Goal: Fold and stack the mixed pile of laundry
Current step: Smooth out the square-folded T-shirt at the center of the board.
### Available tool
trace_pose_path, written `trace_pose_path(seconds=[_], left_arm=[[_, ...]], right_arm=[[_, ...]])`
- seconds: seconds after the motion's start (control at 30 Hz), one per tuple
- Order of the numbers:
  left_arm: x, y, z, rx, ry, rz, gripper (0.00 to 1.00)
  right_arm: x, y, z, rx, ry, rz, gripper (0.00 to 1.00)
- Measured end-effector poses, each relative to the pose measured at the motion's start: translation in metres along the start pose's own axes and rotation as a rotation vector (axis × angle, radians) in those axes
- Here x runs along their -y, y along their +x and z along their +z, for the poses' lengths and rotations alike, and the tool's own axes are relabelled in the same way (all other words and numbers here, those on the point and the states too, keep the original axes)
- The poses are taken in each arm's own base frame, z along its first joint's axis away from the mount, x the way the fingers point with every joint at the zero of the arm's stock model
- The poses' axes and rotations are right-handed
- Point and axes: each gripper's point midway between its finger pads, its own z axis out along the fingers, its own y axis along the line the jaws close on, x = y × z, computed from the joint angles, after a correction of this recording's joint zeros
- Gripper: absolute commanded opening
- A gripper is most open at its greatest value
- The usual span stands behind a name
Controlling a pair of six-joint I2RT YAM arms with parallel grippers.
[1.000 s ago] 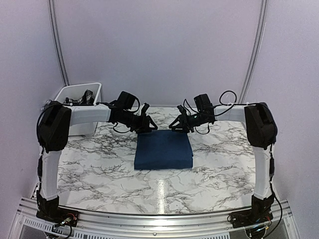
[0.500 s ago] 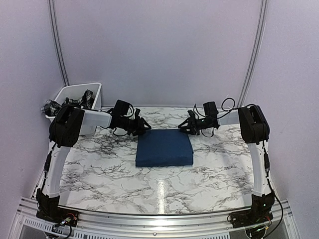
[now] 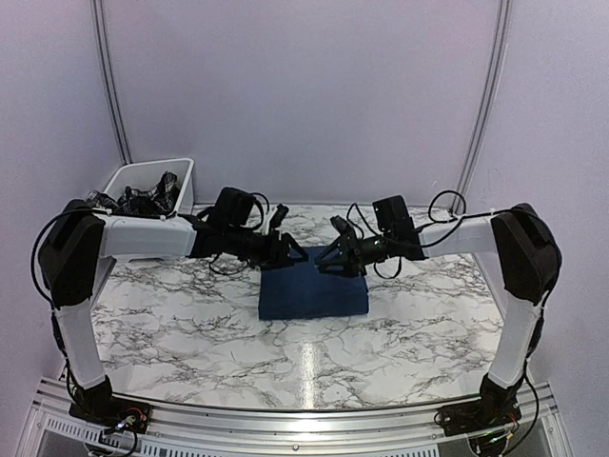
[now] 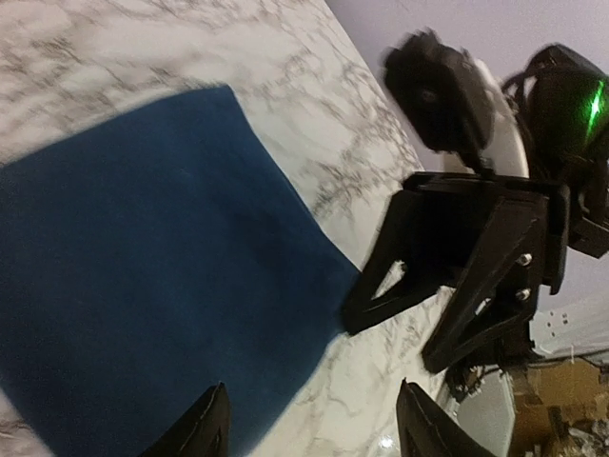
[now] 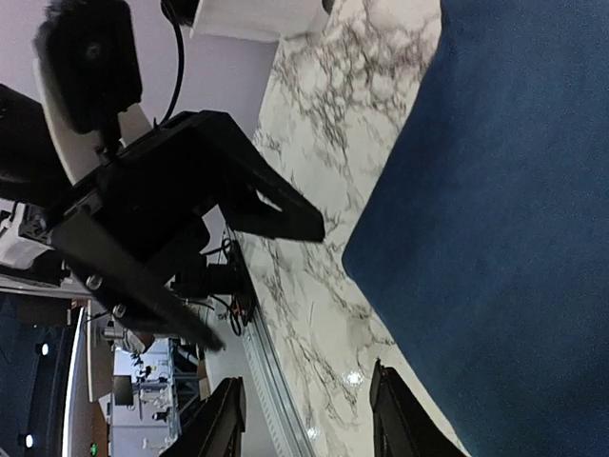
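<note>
The navy blue t-shirt (image 3: 314, 293) lies folded into a neat rectangle at the middle of the marble table. My left gripper (image 3: 291, 253) hovers open and empty over it. My right gripper (image 3: 329, 259) hovers open and empty over its far edge, facing the left one closely. In the left wrist view the shirt (image 4: 143, 267) fills the left side, my left gripper (image 4: 314, 430) spans its edge, and the right gripper (image 4: 457, 276) is opposite. In the right wrist view the shirt (image 5: 504, 219) is at the right of my right gripper (image 5: 306, 424). The black-and-white plaid garment (image 3: 143, 197) lies in the bin.
The white plastic bin (image 3: 185, 181) stands at the table's far left corner, behind the left arm. Marble table surface (image 3: 190, 324) shows around the shirt on all sides. A metal rail (image 3: 304, 419) runs along the near edge.
Both grippers drew away from the shirt's far edge to the sides, then came back in and now face each other closely over that edge. The shirt has not moved.
</note>
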Motion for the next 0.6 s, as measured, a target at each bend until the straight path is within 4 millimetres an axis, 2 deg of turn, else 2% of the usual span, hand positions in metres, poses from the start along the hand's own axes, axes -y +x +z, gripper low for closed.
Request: trace_pose_path(seconds=[0.07,0.13,0.27,0.33,0.47,0.6], left_arm=[[0.013,0.031,0.016,-0.059,0.044,-0.009,0.62],[0.013,0.060,0.030,-0.114,0.065,-0.044,0.61],[-0.022,0.093,0.049,-0.172,0.032,-0.128,0.61],[-0.042,0.110,0.051,-0.194,0.003,-0.171,0.61],[-0.051,0.111,0.039,-0.160,0.008,-0.171,0.62],[-0.062,0.107,0.016,-0.123,-0.090,-0.112,0.63]], right_arm=[[0.009,0.025,0.015,-0.048,-0.004,0.039,0.41],[0.032,0.048,0.022,-0.079,0.009,0.107,0.41],[0.086,0.079,0.022,-0.105,0.059,0.235,0.40],[0.096,0.083,0.016,-0.101,0.051,0.247,0.40],[0.100,0.086,0.001,-0.073,0.038,0.239,0.39],[0.090,0.091,-0.017,-0.043,0.057,0.243,0.40]])
